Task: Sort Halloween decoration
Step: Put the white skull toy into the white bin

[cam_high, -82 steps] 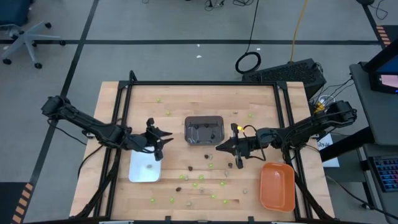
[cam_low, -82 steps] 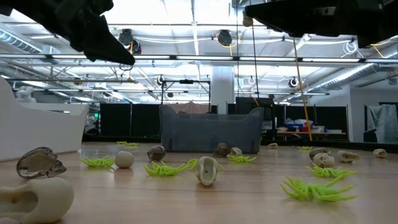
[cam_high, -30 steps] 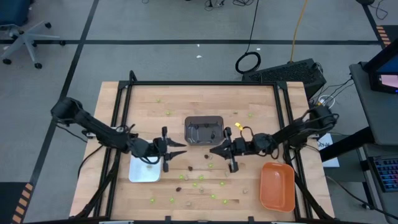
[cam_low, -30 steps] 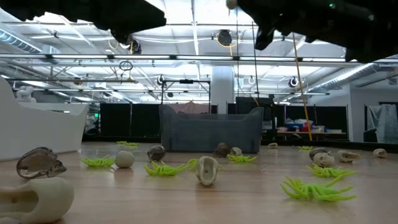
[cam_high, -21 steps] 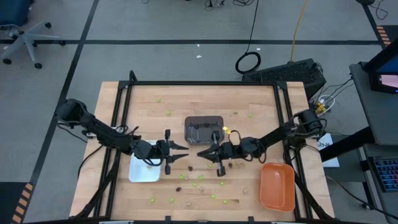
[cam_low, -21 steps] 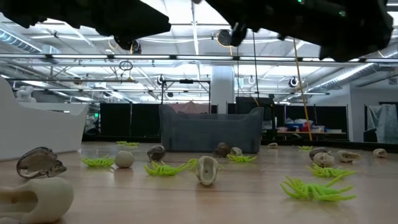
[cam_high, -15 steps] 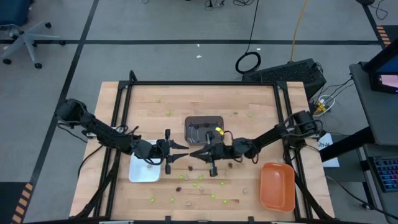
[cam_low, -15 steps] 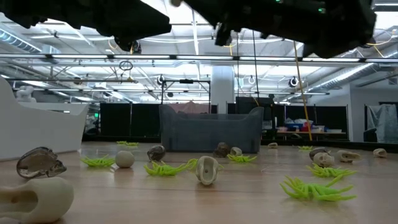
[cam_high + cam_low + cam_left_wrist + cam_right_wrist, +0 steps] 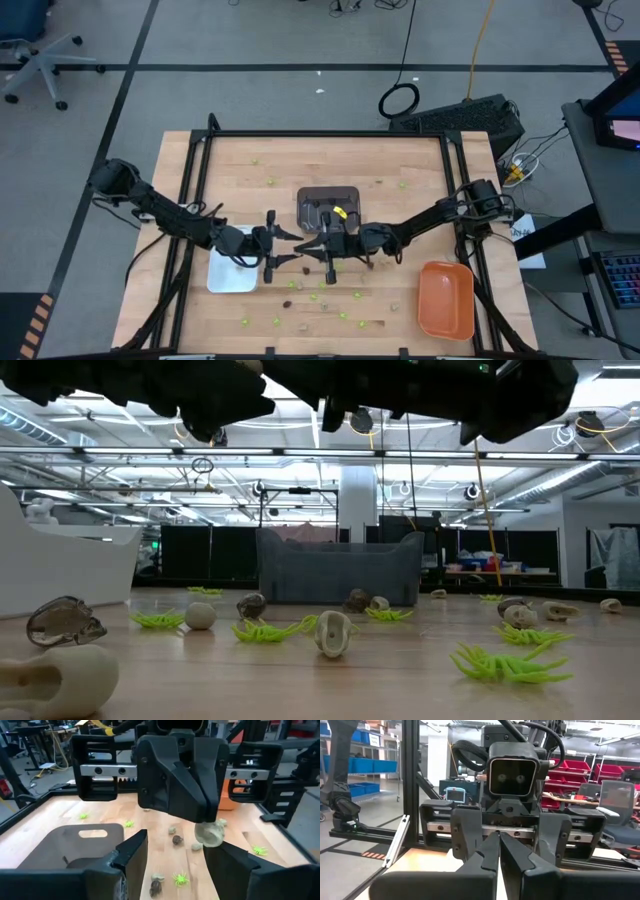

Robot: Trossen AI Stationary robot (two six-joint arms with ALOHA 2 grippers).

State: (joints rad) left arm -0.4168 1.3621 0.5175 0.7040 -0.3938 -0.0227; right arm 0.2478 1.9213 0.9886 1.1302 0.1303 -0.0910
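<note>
The Halloween decoration lies scattered over the wooden table (image 9: 420,170): lime-green spiders (image 9: 505,660), tan skulls (image 9: 333,633) and dark pieces (image 9: 305,270). My left gripper (image 9: 290,245) and my right gripper (image 9: 306,246) meet tip to tip above the table, just near of the grey tray (image 9: 328,208). The left gripper (image 9: 180,840) is open. The right gripper (image 9: 499,837) is shut, and its fingers (image 9: 192,805) stand between the left fingers. A pale tan trinket (image 9: 209,834) shows in the air just under the right fingertips. My left gripper's open fingers stand on either side of the pale tan trinket (image 9: 209,834); I cannot tell whether one finger touches it. My right gripper's shut fingertips stand right over that trinket, pointing level toward the table's left; whether they touch it cannot be told.
A white tray (image 9: 232,272) sits under the left arm at the near left. An orange tray (image 9: 445,300) sits at the near right. Black frame rails (image 9: 325,135) run along the table's far and side edges.
My right gripper has travelled toward the table's left, along the near side of the grey tray, until its shut tips reach my left gripper. The left arm has moved toward the right gripper.
</note>
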